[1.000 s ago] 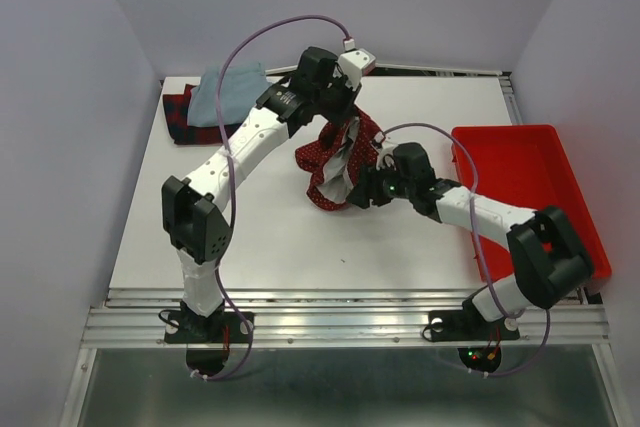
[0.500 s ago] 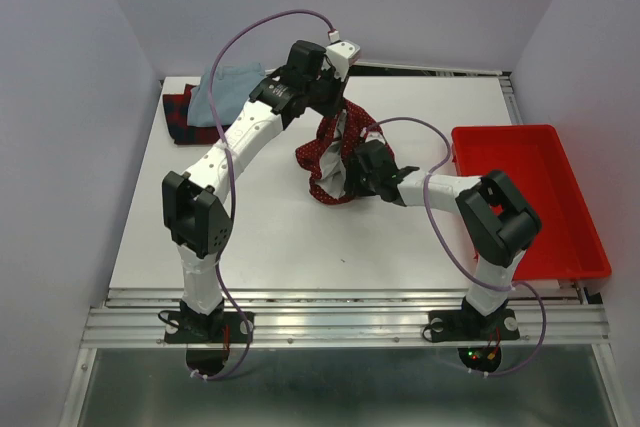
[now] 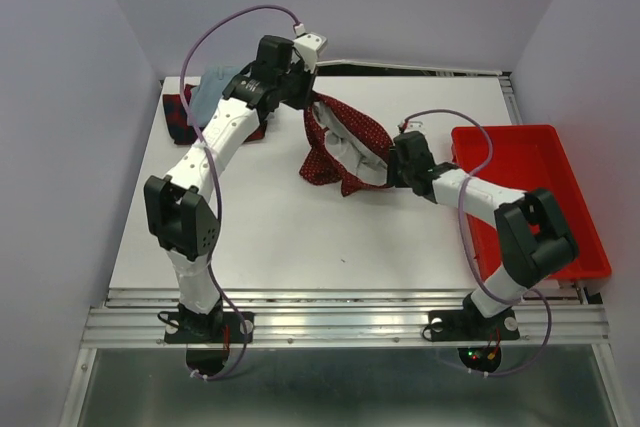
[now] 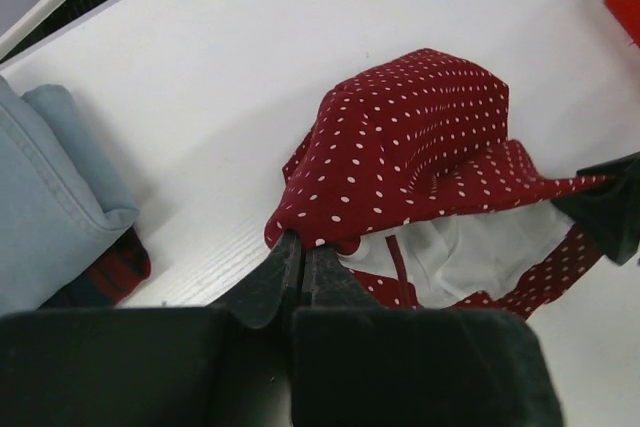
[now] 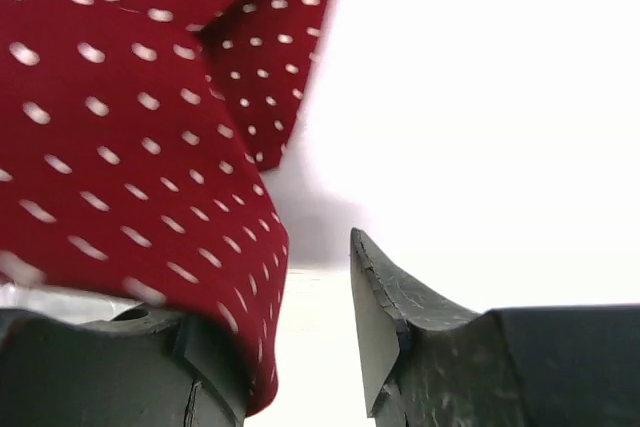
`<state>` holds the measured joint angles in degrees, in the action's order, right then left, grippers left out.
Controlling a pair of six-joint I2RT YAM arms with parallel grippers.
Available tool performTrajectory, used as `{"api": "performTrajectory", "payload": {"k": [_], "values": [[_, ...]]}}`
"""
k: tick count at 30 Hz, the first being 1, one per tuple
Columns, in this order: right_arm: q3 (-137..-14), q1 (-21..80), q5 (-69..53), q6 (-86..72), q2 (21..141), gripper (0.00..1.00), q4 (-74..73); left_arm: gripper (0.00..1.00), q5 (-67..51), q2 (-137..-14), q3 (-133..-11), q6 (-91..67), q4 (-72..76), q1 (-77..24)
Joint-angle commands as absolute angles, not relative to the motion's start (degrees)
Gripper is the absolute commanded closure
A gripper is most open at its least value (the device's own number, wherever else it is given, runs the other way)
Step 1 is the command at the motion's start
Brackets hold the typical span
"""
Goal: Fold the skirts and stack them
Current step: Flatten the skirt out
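The dark red skirt with white dots [image 3: 345,142] is stretched between my two grippers near the table's middle, white lining showing [image 4: 470,247]. My left gripper [image 3: 300,97] is shut on its edge [image 4: 300,247] and holds it up at the back. My right gripper [image 3: 397,165] is at the skirt's right end with its jaws apart [image 5: 315,317]. The cloth [image 5: 130,147] drapes over its left finger, and the right finger [image 5: 385,317] is bare. The pale blue skirt [image 3: 213,87] lies folded on the plaid skirt [image 3: 178,115] at the back left; both also show in the left wrist view, pale blue [image 4: 50,197] over plaid [image 4: 112,272].
A bright red plastic tray [image 3: 530,187] stands at the table's right edge, close to my right arm. The white table [image 3: 260,227] reaches forward to a metal rail at the near edge. Grey walls close in the back and sides.
My left gripper has moved left and back with the skirt's edge. My right gripper has shifted right. The dotted skirt, bunched before, is now pulled out between them.
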<state>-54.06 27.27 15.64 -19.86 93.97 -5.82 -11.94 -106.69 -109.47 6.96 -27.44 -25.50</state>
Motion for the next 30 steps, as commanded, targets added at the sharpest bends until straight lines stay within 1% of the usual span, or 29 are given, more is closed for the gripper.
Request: {"api": "performTrajectory", "payload": {"k": [1, 4, 6, 7, 8, 10, 11, 16, 20, 25, 26, 29, 30], "values": [[-54.57, 25.58, 12.93, -11.62, 85.88, 0.55, -10.45, 1.0, -8.62, -97.48, -106.19, 10.19, -24.44, -25.14], [-56.86, 24.97, 11.43, -7.75, 83.24, 0.54, -13.52, 1.0, -7.03, -94.93, -103.37, 11.69, -24.0, -25.05], [-58.79, 24.96, 10.21, -5.55, 82.62, 0.57, -14.5, 1.0, -6.77, -93.61, -101.79, 12.13, -23.47, -24.96], [-59.49, 24.35, 9.24, -4.75, 82.53, 0.63, -15.81, 1.0, -6.85, -92.73, -100.47, 12.13, -23.38, -24.96], [-60.28, 24.35, 8.62, -3.62, 82.36, 0.77, -16.17, 1.0, -7.12, -92.38, -99.94, 12.13, -23.38, -24.96], [-60.38, 23.82, 7.13, -2.29, 82.09, 0.97, -16.17, 1.0, -8.52, -91.59, -97.92, 12.13, -23.82, -24.96], [-60.47, 23.82, 6.51, -2.11, 82.09, 0.99, -16.17, 1.0, -8.79, -91.32, -97.21, 12.13, -23.73, -24.96], [-64.24, 22.59, 4.57, -0.7, 82.09, 0.99, -19.15, 1.0, -7.83, -88.69, -91.94, 13.09, -23.47, -24.96], [-69.68, 19.17, 4.66, 3.59, 81.21, 0.99, -23.72, 1.0, -5.46, -85.96, -87.9, 14.76, -24.17, -24.87], [-78.65, 16.61, 7.63, 8.96, 79.37, 0.99, -27.07, 1.0, -1.51, -81.31, -89.03, 15.64, -26.45, -24.08], [-82.23, 16.09, 8.43, 10.36, 79.37, 0.99, -27.24, 1.0, -0.8, -80.52, -89.73, 15.64, -26.28, -24.08], [-87.7, 15.56, 10.89, 12.21, 80.15, 0.99, -27.16, 1.0, 1.93, -77.35, -90.26, 16.08, -23.13, -24.08], [-91.54, 15.56, 12.03, 12.39, 81.46, 0.99, -27.25, 1.0, 3.15, -76.82, -90.79, 16.26, -21.46, -24.08]]}}
